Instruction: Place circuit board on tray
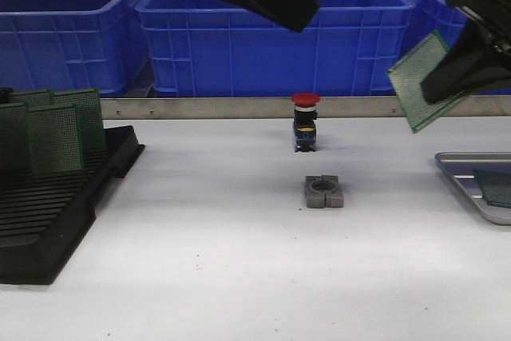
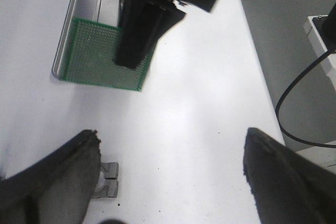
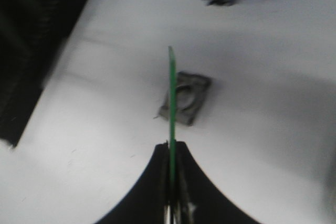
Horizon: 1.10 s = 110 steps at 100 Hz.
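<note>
**Board airborne — placement outstanding**

Circuit board pinched on edge by right gripper, tilted, held above table beside tray. Not yet lowered; no board in tray yet. Left gripper spread, carrying nothing. Remaining — carry over tray, lower, release.

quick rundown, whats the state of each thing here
circuit board: held in the air, tilted, not on the tray yet
right tool: shut on the circuit board
left tool: open, holding nothing
tray: flat on table, no board inside yet
black rack: several boards standing upright in its slots
red button switch: upright on table
</note>
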### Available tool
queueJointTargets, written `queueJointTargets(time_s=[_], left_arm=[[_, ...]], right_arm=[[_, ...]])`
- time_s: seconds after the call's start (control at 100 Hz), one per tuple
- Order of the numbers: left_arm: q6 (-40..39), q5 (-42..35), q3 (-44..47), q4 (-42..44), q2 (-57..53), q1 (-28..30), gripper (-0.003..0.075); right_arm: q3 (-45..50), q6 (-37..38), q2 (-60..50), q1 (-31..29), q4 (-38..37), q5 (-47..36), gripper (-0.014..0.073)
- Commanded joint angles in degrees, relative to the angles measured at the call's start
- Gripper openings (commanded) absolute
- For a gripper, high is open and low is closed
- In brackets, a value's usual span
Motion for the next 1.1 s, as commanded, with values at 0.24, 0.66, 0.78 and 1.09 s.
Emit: queueJointTargets(time_s=[0.24,0.66,0.78,1.09], left_arm=[[-0.53,0.09,-1.76,-4.13,-3.05,-0.47,0.0536],[-0.63,0.83,-1.76,-4.13,-3.05,-0.47,0.0533],[-0.63,0.83,-1.76,-4.13,-3.05,-0.47,0.0482],[-6.22,3.35,-1.85,-4.13,-3.53,3.03,-0.002]], right_arm=[[-1.46,0.83,7.44,-8.6,2.19,-9.09,-0.0066],[-1.65,-0.06,8.82,-9.49,3.22,-10.38,0.052],[-1.65,-2.42,7.34,-9.49,3.16,-10.04,0.0484],[-1.55,-7.1,-0.89,-9.38,-0.48,-7.95,-0.0057]])
